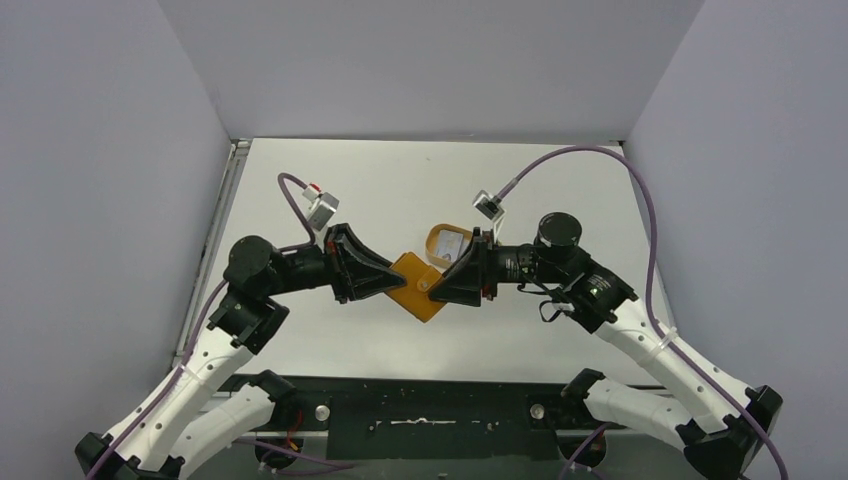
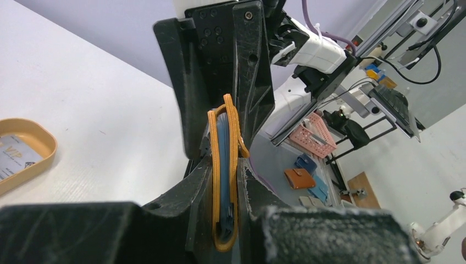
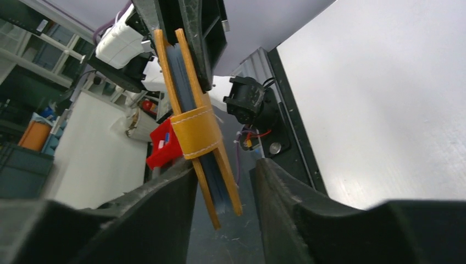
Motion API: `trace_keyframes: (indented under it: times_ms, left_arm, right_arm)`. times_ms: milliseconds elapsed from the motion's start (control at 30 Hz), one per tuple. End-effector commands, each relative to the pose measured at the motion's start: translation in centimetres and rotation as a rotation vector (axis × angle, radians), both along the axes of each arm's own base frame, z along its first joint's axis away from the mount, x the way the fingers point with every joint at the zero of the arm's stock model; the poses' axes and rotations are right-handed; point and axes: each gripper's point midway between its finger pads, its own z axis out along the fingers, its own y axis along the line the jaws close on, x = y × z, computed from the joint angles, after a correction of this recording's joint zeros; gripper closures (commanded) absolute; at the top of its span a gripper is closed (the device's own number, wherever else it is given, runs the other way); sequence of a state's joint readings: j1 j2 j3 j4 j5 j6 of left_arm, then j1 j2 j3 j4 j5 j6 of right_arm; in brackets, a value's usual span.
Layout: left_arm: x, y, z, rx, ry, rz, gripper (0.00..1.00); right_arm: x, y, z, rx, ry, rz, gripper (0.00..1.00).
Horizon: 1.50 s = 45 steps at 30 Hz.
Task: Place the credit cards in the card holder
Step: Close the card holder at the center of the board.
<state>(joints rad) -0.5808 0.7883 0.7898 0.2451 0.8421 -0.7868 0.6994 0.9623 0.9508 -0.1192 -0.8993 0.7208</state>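
The tan-orange card holder [image 1: 418, 285] is held in the air between my two grippers, folded shut with its closure tab wrapped round it [image 3: 195, 132]. My left gripper [image 1: 383, 283] is shut on one end of it. In the left wrist view the holder [image 2: 218, 181] stands edge-on, clamped between the fingers of that gripper [image 2: 225, 170]. My right gripper [image 1: 441, 285] is open around the other end. The holder [image 3: 211, 181] hangs between its fingers with a gap on the right side of the gripper [image 3: 225, 192]. One pale credit card [image 1: 451, 243] lies in the tray, also seen in the left wrist view [image 2: 14, 157].
The orange oval tray [image 1: 432, 240] sits on the white table just behind the grippers; it shows at the left of the left wrist view [image 2: 46, 146]. Grey walls enclose the table on three sides. The dark base rail [image 1: 430, 410] runs along the near edge.
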Motion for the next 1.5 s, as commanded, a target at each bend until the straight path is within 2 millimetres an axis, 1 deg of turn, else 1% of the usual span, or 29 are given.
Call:
trace_keyframes:
  times_ms: [0,100,133,167,233,267,300,367,433,567,667,700,767,800,900,967,1000,1100,1200,1267,1333,1467]
  left_arm:
    - [-0.7,0.3,3.6,-0.082,-0.101,-0.012,1.0]
    - [-0.3,0.2,3.4,-0.082,-0.081,-0.004,1.0]
    - [-0.2,0.1,3.3,-0.082,-0.073,0.0,0.93]
    - [0.0,0.1,3.2,-0.082,-0.058,0.009,0.79]
    - [0.5,0.1,2.8,-0.085,-0.029,0.032,0.51]
    - [0.8,0.2,2.6,-0.089,-0.013,0.051,0.4]
    - [1.1,0.2,2.2,-0.09,0.006,0.073,0.33]
    - [1.9,0.6,1.3,-0.097,0.046,0.136,0.11]
    - [2.7,1.1,0.4,-0.124,0.081,0.199,0.06]
    - [3.9,1.7,-0.8,-0.2,0.146,0.273,0.05]
    - [4.5,1.4,-1.3,-0.25,0.196,0.265,0.06]
    - [4.7,1.1,-1.3,-0.266,0.212,0.248,0.06]
    - [4.8,0.5,-1.1,-0.296,0.238,0.206,0.07]
    - [4.6,0.4,-0.3,-0.329,0.226,0.179,0.08]
    - [4.3,0.0,1.1,-0.384,0.209,0.11,0.09]
    - [4.1,-0.5,1.4,-0.387,0.206,0.08,0.1]
    - [4.1,-0.6,1.5,-0.381,0.208,0.074,0.12]
    - [4.3,-0.9,1.1,-0.365,0.213,0.075,0.24]
    - [4.7,-1.1,0.6,-0.35,0.231,0.083,0.47]
    - [4.9,-1.3,0.2,-0.338,0.242,0.087,0.57]
    - [5.0,-1.4,0.1,-0.333,0.249,0.086,0.6]
    - [5.0,-1.9,-0.1,-0.315,0.26,0.069,0.57]
  right_arm:
    - [-0.8,1.1,1.2,0.023,-0.065,0.03,0.68]
    - [-1.2,2.0,1.1,0.023,-0.068,0.036,0.89]
    - [-1.0,2.1,1.0,0.02,-0.075,0.023,0.95]
    - [-0.8,2.1,1.0,0.017,-0.086,0.003,1.0]
    - [0.0,1.7,1.1,0.009,-0.114,-0.059,1.0]
    - [0.5,1.3,1.2,0.001,-0.132,-0.101,1.0]
    - [1.2,0.8,1.3,-0.006,-0.149,-0.154,1.0]
    - [2.4,-0.1,1.6,-0.02,-0.185,-0.253,1.0]
    - [3.2,-0.9,1.8,-0.016,-0.206,-0.327,1.0]
    - [3.7,-1.4,2.3,0.018,-0.219,-0.375,1.0]
    - [3.8,-1.3,2.3,0.048,-0.208,-0.387,1.0]
    - [3.9,-1.2,2.8,0.079,-0.21,-0.39,1.0]
    - [3.7,-0.9,3.3,0.136,-0.202,-0.383,1.0]
    - [3.7,-0.7,3.3,0.149,-0.194,-0.378,1.0]
    - [3.9,-0.4,3.3,0.175,-0.173,-0.382,1.0]
    - [4.1,-0.4,3.2,0.187,-0.162,-0.392,1.0]
    - [4.2,-0.4,3.1,0.19,-0.158,-0.396,1.0]
    - [4.5,-0.3,2.9,0.204,-0.144,-0.411,1.0]
    - [4.6,-0.3,2.7,0.212,-0.136,-0.418,1.0]
    - [4.7,-0.3,2.6,0.213,-0.133,-0.422,1.0]
    - [4.7,-0.3,2.5,0.212,-0.131,-0.423,1.0]
    - [4.9,-0.2,2.3,0.206,-0.128,-0.428,1.0]
